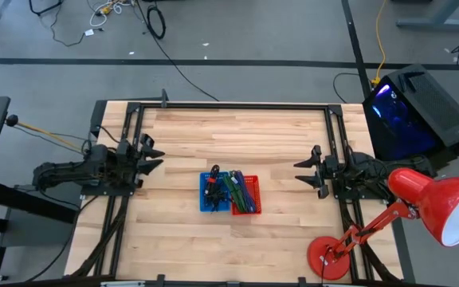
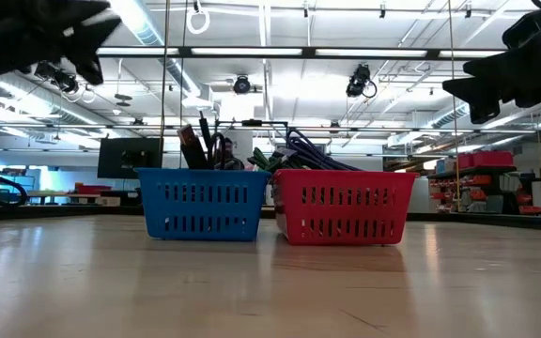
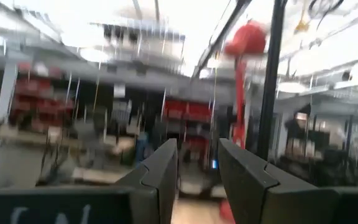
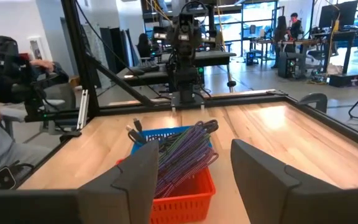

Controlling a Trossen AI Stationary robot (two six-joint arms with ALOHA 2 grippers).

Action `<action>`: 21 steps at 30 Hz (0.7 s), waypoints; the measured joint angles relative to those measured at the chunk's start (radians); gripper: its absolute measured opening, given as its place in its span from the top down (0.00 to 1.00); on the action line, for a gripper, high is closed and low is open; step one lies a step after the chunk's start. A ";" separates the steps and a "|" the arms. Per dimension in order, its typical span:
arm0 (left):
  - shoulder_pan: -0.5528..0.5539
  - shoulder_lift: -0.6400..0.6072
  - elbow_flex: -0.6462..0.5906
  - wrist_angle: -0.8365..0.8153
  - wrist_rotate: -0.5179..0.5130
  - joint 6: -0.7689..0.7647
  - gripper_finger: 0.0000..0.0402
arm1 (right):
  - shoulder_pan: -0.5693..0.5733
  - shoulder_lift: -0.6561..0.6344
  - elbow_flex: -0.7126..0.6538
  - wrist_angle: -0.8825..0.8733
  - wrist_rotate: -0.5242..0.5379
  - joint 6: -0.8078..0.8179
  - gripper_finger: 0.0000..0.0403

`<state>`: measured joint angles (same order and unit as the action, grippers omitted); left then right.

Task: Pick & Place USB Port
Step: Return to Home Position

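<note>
High view: left pincer is held open, empty, at the bench's left side. USB cables are heaped in the blue basket and red basket at centre. Right pincer is parted, empty. Homing is judged underway; only parking is needed.

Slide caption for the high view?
Left gripper and right gripper open at the table's sides; blue basket and red basket side by side at centre, holding cables.

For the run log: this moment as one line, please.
left tool: open, empty, left side | right tool: open, empty, right side | blue basket, red basket: side by side mid-table, cables inside
</note>
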<state>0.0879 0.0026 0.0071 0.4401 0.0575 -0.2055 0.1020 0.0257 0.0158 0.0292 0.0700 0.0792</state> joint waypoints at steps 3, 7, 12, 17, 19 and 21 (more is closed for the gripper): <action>0.000 0.000 0.000 -0.132 0.014 -0.021 0.70 | 0.000 0.000 0.000 0.000 0.000 0.000 0.49; 0.000 0.000 0.000 -0.301 0.027 -0.045 0.70 | 0.000 0.000 0.000 0.000 0.000 0.000 0.49; 0.000 0.004 0.000 -0.385 0.026 -0.081 0.70 | 0.000 0.000 0.000 0.000 0.000 0.001 0.49; 0.000 0.003 0.000 -0.384 0.025 -0.099 0.70 | 0.000 0.000 0.000 0.000 0.000 0.001 0.49; 0.000 0.003 0.000 -0.384 0.025 -0.098 0.70 | 0.000 0.000 0.000 0.000 0.000 0.001 0.49; 0.000 0.003 0.000 -0.384 0.025 -0.098 0.70 | 0.000 0.000 0.000 0.000 0.000 0.001 0.49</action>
<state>0.0875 0.0061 0.0071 0.0563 0.0830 -0.3038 0.1020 0.0257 0.0158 0.0292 0.0700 0.0803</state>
